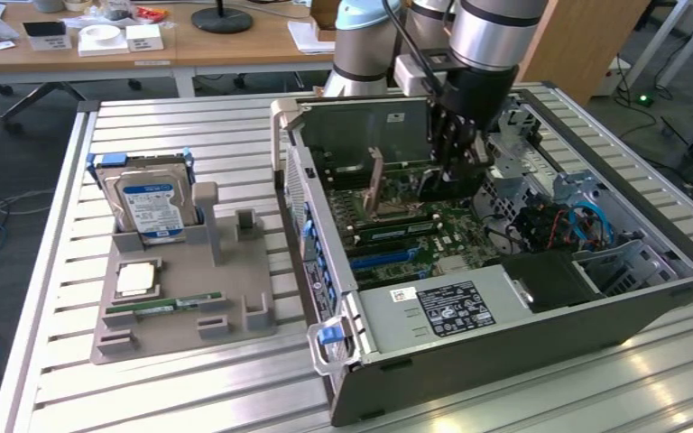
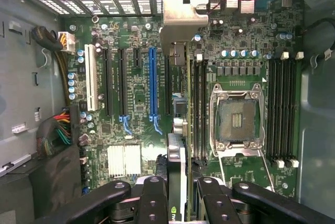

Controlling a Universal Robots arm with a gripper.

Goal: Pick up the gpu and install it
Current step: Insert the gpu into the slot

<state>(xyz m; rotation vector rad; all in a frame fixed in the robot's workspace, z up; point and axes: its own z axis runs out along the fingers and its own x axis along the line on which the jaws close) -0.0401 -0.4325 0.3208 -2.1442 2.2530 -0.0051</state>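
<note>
Gripping the gpu [image 2: 176, 169] by its two flat faces, the jaws stand at a narrow setting, one black finger [image 2: 152, 200] on each side of the card. The card is held on edge inside the open computer case [image 1: 503, 361], above the green motherboard [image 2: 136, 130]. Its silver end bracket [image 2: 181, 17] points toward the slotted rear wall of the case. In the wrist view the card's line runs between the blue expansion slot [image 2: 152, 82] and the processor socket [image 2: 235, 116]. Whether its lower edge touches a slot cannot be told.

In the exterior view the arm [image 1: 491, 36] reaches down into the case from above. The power supply [image 1: 443, 311] sits at the case's near end. The case lies on its side on the slatted metal bench [image 1: 142, 397].

On the exterior view's left, well apart from the case, a grey holder [image 1: 184, 329] carries an upright hard drive [image 1: 152, 206] with a blue label, a silver square chip [image 1: 138, 278] and a narrow green memory stick [image 1: 166, 307].
</note>
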